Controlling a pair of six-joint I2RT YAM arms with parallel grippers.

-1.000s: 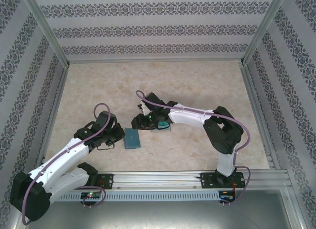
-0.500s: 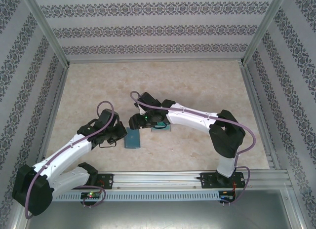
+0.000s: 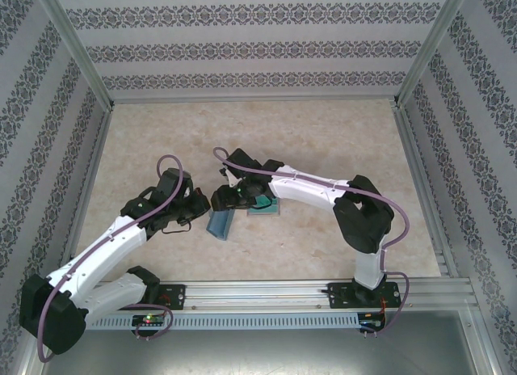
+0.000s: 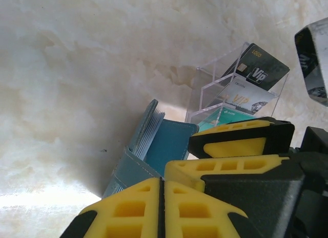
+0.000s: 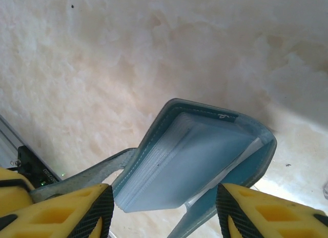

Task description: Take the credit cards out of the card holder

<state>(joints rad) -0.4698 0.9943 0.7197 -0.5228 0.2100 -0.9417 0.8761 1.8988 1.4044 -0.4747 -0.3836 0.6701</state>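
Straddling the half-open card holder (image 5: 195,151) near the table's (image 4: 77,68) middle, my right gripper (image 5: 164,194) has its jaws apart, grip uncertain; left gripper (image 4: 163,197) sits shut alongside. Three credit cards (image 4: 256,68) stand tiered in a clear rack (image 4: 205,81) nearby.

1. The card holder (image 5: 205,145) is sitting partly open, its teal-blue cover wrapping a stack of pale blue-grey sleeves (image 5: 179,166).
2. The right tool (image 5: 163,210) is reaching in from below, its yellow fingers (image 5: 61,212) standing apart on either side of the holder's near end; whether they are pressing on it is unclear.
3. A thin strap (image 5: 87,174) is running from the holder toward the left finger.
4. The pale marbled table (image 5: 154,53) is lying behind, with a metal rail (image 5: 10,140) showing at the left edge.
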